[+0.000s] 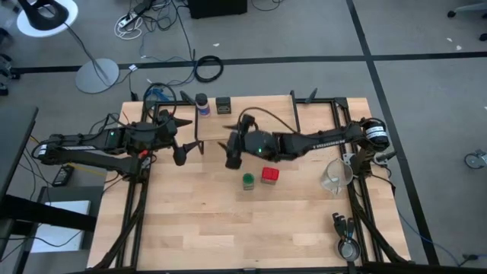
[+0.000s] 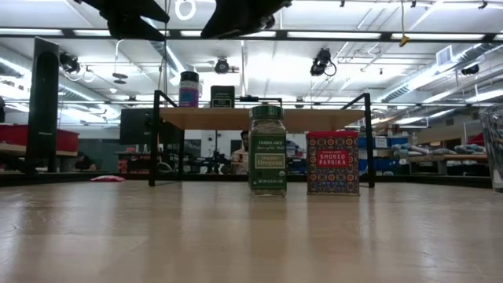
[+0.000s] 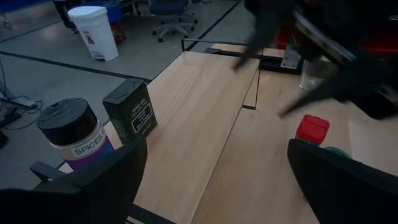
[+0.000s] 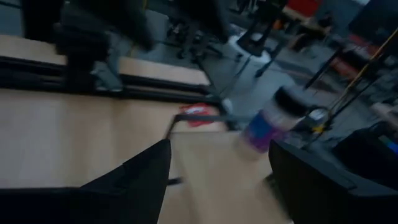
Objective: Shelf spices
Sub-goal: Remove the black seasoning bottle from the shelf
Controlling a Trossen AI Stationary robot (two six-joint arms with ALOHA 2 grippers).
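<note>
Two of the four spices already stand on the shelf [image 1: 251,106]: the black-capped jar [image 1: 202,103] and the dark square tin [image 1: 223,105] sit side by side at its left end, which leaves the rest of the plank free for the others. The green jar [image 1: 248,180] and the red tin [image 1: 269,175] wait upright and just beside each other on the surface [image 1: 228,221], in front of the shelf, so about half the job looks done. The right pincer [image 1: 233,152] hangs above the surface between the shelf and that pair, its fingers spread apart with nothing between them, and points nearly level, not down at either of the two. The left pincer [image 1: 180,150] hovers near the shelf's left end, fingers wide apart and empty, well clear of the other arm so as not to hinder it.
</note>
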